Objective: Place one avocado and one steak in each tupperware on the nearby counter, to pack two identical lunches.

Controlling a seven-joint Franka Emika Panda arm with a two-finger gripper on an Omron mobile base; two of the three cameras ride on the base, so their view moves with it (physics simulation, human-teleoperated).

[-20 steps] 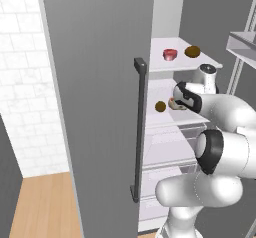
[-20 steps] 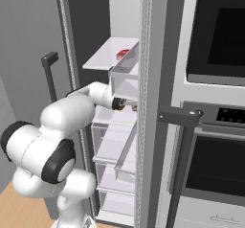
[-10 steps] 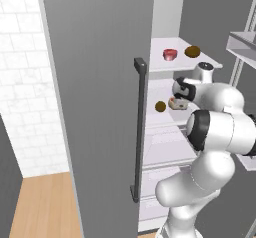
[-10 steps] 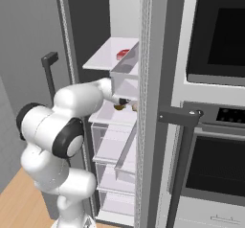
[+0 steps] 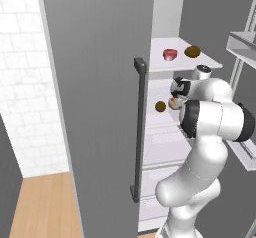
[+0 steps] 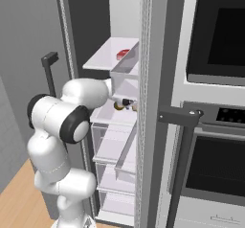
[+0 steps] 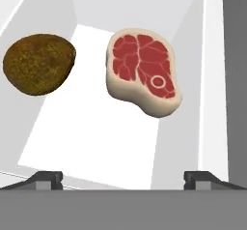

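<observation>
On the white middle shelf [image 7: 111,142] of the open fridge lie a dark-brown avocado [image 7: 39,64] and a red-pink steak [image 7: 144,71], side by side and apart. My gripper [image 7: 124,178] is open just in front of them, holding nothing. The left base view has the gripper [image 5: 175,97] over that shelf beside the avocado [image 5: 160,106]. Another steak [image 5: 170,54] and another avocado [image 5: 192,51] rest on the upper shelf. From the right base view I see the gripper [image 6: 127,102], the middle-shelf avocado [image 6: 118,106] and the upper steak [image 6: 123,54]. The tupperware and the counter are out of view.
The grey fridge door [image 5: 95,107] with its dark bar handle [image 5: 137,132] stands open on the left. Door bins [image 5: 242,42] hang on the right. Clear drawers [image 6: 112,145] sit below the middle shelf. A wall oven [image 6: 215,54] is to the fridge's right.
The arm's elbow and upper links have swung and folded closer to the fridge. The hand has stayed at the middle shelf with its fingers open. The food has not moved.
</observation>
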